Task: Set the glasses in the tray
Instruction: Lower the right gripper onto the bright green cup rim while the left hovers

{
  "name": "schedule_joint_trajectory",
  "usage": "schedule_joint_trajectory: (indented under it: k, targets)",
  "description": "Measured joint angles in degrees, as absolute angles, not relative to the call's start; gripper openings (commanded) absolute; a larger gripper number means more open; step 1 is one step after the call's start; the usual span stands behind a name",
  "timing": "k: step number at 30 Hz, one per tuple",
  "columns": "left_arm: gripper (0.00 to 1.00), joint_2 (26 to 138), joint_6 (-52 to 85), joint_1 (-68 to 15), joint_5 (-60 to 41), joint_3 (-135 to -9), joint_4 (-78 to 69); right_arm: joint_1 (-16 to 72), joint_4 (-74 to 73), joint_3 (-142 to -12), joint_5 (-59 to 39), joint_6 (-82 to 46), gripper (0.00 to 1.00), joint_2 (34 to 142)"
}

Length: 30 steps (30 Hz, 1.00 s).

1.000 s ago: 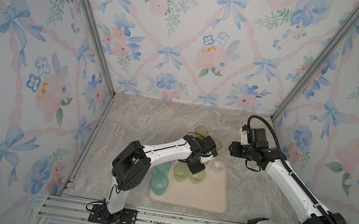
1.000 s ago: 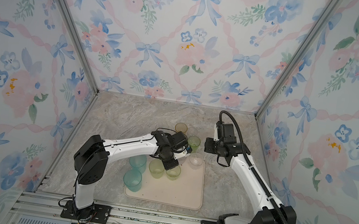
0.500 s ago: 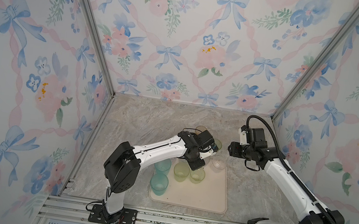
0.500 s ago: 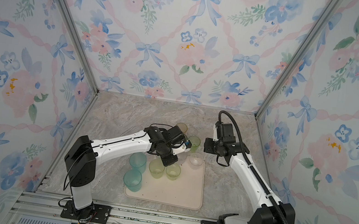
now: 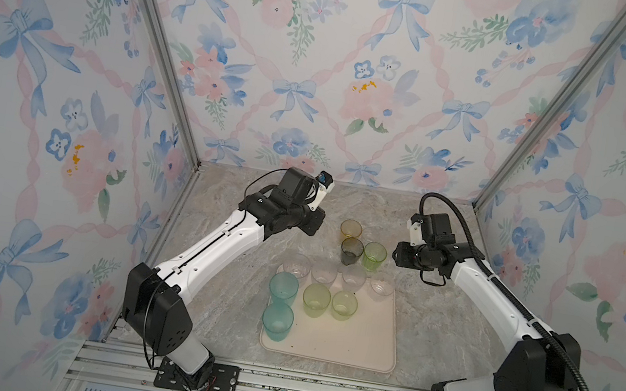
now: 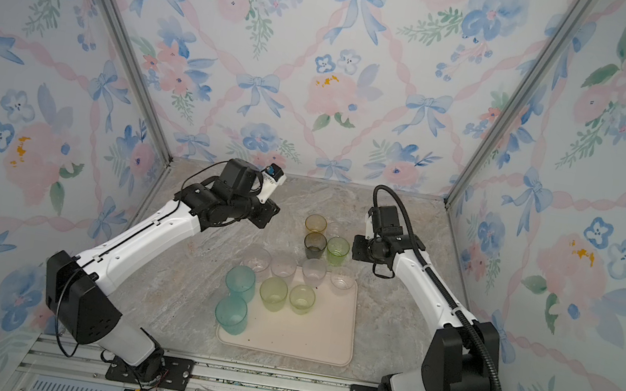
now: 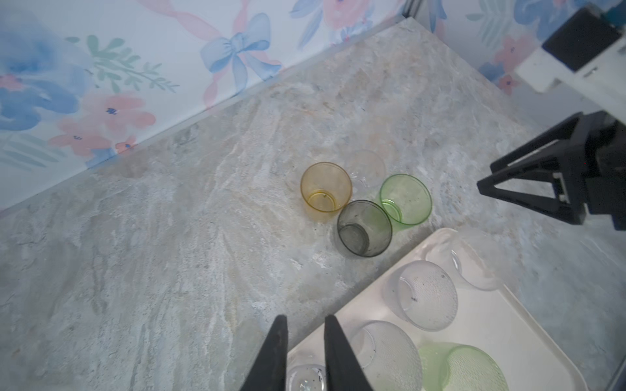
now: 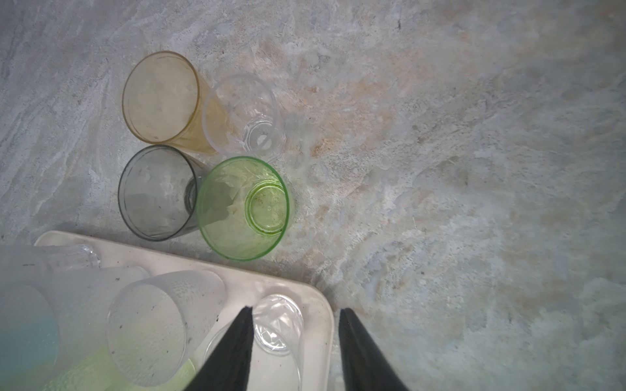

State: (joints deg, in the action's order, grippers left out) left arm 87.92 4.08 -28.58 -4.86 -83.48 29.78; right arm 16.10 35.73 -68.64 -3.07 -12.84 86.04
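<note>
Left arm (image 5: 219, 245) and right arm (image 5: 497, 300) angle inward — left jaws barely parted, right jaws wider, both empty.

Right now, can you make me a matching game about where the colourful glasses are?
1 amber glass
2 smoky grey glass
3 bright green glass
4 nearer teal glass

A on the tray, left edge
B on the table, right of grey
C on the table, behind grey
D on the table, between amber and tray

Pairs: 1-C, 2-D, 3-B, 4-A

Staged robot test booth: floral-papered panels (image 5: 323, 59), aluminium rail (image 5: 274, 384), marble-look tabletop (image 5: 430, 327).
</note>
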Motion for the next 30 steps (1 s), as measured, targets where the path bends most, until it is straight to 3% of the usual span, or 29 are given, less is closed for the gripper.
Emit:
schedule_joint_trajectory:
  k: [10, 30]
  targets:
    - [0.23, 87.42, 11.51, -21.54, -5.76, -72.20, 16.73, 16.12, 35.97, -75.18, -3.92, -12.38, 0.37, 95.92]
    - [0.23, 87.59, 12.75, -20.18, -8.88, -71.13, 11.79, 16.69, 37.43, -81.38, -3.88, -11.07, 0.25, 105.36]
